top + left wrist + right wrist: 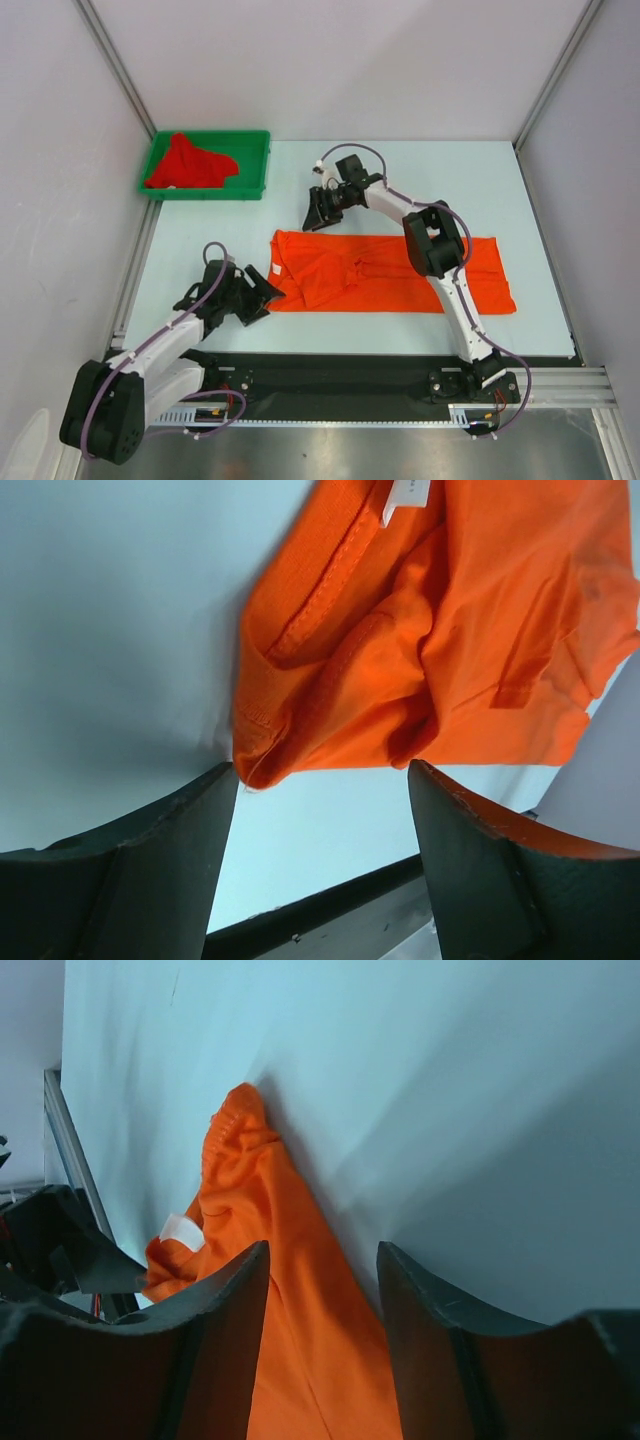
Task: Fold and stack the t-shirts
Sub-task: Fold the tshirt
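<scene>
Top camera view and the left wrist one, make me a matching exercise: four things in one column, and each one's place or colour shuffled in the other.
Column one:
1. orange t-shirt
2. red t-shirt
3. green tray
4. neck label

Column two:
A. at the far left corner of the table
B. white, on the orange cloth
C. crumpled inside the tray
D. spread out along the table's middle

Pairs: 1-D, 2-C, 3-A, 4-B
</scene>
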Controlling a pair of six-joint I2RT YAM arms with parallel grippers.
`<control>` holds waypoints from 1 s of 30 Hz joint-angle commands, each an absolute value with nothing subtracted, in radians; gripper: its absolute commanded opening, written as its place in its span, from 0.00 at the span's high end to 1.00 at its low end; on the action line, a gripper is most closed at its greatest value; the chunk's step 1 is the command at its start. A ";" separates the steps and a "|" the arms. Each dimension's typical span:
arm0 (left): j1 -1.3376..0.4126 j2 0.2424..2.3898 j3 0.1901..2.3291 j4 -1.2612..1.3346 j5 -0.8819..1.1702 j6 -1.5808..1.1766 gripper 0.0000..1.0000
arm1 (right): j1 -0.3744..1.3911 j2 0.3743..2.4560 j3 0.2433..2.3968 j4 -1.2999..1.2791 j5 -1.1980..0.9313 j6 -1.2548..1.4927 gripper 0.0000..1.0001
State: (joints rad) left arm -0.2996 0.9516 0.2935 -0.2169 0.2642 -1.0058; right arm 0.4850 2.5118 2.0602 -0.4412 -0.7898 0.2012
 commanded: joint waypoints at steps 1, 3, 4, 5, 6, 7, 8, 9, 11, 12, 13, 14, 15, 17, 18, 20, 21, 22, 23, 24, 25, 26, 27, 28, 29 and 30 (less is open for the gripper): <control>-0.295 0.991 0.258 -0.166 0.218 -1.051 0.25 | 0.515 2.525 2.103 -0.478 -0.844 0.166 0.48; -0.295 1.014 0.252 -0.149 0.212 -1.057 0.26 | 0.523 2.528 2.085 -0.486 -0.839 0.161 0.51; -0.295 1.035 0.252 -0.141 0.210 -1.057 0.28 | 0.528 2.534 2.082 -0.489 -0.841 0.163 0.53; -0.295 1.046 0.255 -0.140 0.200 -1.052 0.29 | 0.531 2.536 2.082 -0.500 -0.836 0.160 0.54; -0.295 1.060 0.258 -0.137 0.193 -1.049 0.29 | 0.534 2.536 2.082 -0.503 -0.825 0.160 0.55; -0.295 1.077 0.259 -0.129 0.187 -1.045 0.31 | 0.534 2.539 2.082 -0.508 -0.821 0.156 0.57; -0.295 1.091 0.267 -0.127 0.178 -1.040 0.33 | 0.535 2.540 2.083 -0.515 -0.818 0.156 0.59; -0.295 1.101 0.271 -0.127 0.173 -1.039 0.35 | 0.535 2.540 2.079 -0.515 -0.812 0.155 0.60; -0.295 1.135 0.288 -0.126 0.166 -1.029 0.44 | 0.535 2.539 2.074 -0.514 -0.804 0.160 0.69; -0.295 1.144 0.293 -0.127 0.163 -1.025 0.47 | 0.537 2.540 2.069 -0.512 -0.798 0.161 0.72; -0.295 1.155 0.301 -0.130 0.158 -1.023 0.51 | 0.535 2.542 2.066 -0.508 -0.796 0.172 0.77; -0.295 1.169 0.302 -0.132 0.152 -1.022 0.54 | 0.535 2.545 2.066 -0.500 -0.796 0.178 0.81; -0.295 1.176 0.307 -0.132 0.143 -1.017 0.57 | 0.537 2.548 2.066 -0.496 -0.784 0.186 0.85; -0.295 1.204 0.325 -0.133 0.137 -0.996 0.67 | 0.534 2.546 2.062 -0.474 -0.767 0.205 0.96; -0.295 1.215 0.336 -0.133 0.127 -0.986 0.71 | 0.529 2.542 2.059 -0.466 -0.761 0.210 0.99; -0.295 1.248 0.382 -0.140 0.115 -0.948 0.83 | 0.525 2.528 2.040 -0.439 -0.723 0.224 1.00; -0.295 1.285 0.403 -0.149 0.106 -0.934 0.87 | 0.522 2.520 2.028 -0.420 -0.688 0.230 1.00; -0.295 1.310 0.454 -0.155 0.091 -0.919 0.93 | 0.505 2.501 2.007 -0.401 -0.671 0.245 1.00; -0.295 1.334 0.484 -0.163 0.077 -0.882 0.96 | 0.496 2.491 1.996 -0.358 -0.658 0.274 1.00; -0.295 1.386 0.517 -0.178 0.066 -0.862 0.99 | 0.485 2.485 1.990 -0.338 -0.634 0.293 1.00; -0.295 1.409 0.587 -0.186 0.043 -0.844 1.00 | 0.462 2.477 1.987 -0.322 -0.623 0.308 1.00; -0.296 1.434 0.622 -0.195 0.032 -0.810 1.00 | 0.448 2.477 1.990 -0.299 -0.615 0.320 1.00; -0.295 1.462 0.658 -0.204 0.020 -0.798 1.00 | 0.437 2.479 1.994 -0.288 -0.598 0.345 1.00; -0.295 1.509 0.695 -0.204 0.011 -0.781 1.00 | 0.427 2.482 1.997 -0.279 -0.591 0.354 1.00; -0.295 1.538 0.768 -0.206 0.002 -0.753 1.00 | 0.404 2.485 2.008 -0.259 -0.583 0.365 1.00; -0.295 1.563 0.808 -0.216 -0.027 -0.743 1.00 | 0.394 2.493 2.020 -0.252 -0.578 0.373 1.00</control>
